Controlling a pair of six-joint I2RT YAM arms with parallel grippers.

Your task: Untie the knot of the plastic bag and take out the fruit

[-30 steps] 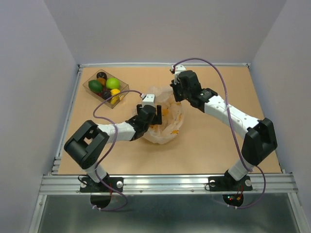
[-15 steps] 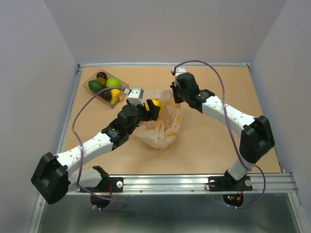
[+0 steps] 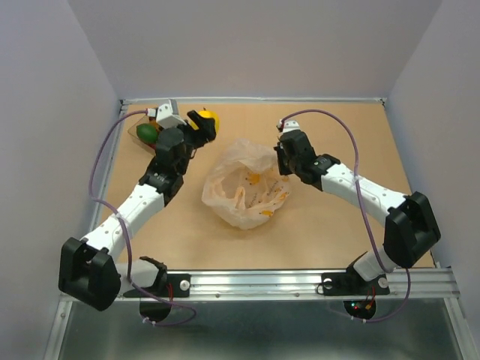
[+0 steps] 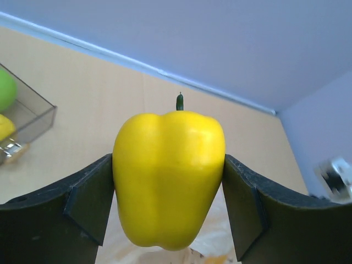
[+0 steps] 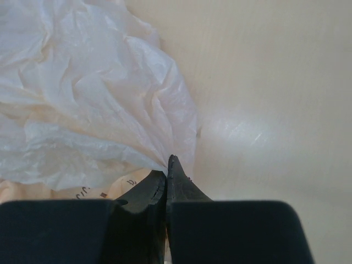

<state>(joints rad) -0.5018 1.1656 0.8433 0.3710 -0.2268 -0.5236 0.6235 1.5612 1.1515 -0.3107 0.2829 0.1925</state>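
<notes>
The left hand [image 3: 199,124] grasps a yellow toy bell pepper [image 4: 168,176] above the counter's [image 3: 337,240] far-left corner, near the clear tray [image 4: 38,113]. The plastic bag [image 3: 244,187] lies mid-counter. The right hand [image 5: 167,168], clenched shut, seems to pinch its right edge.

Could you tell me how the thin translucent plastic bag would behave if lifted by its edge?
The crinkly cream-white plastic bag lies slumped in soft folds, so it should drape limply. Held up open at one edge, it is likely light. The right gripper pinches only its edge; that might slip.
</notes>
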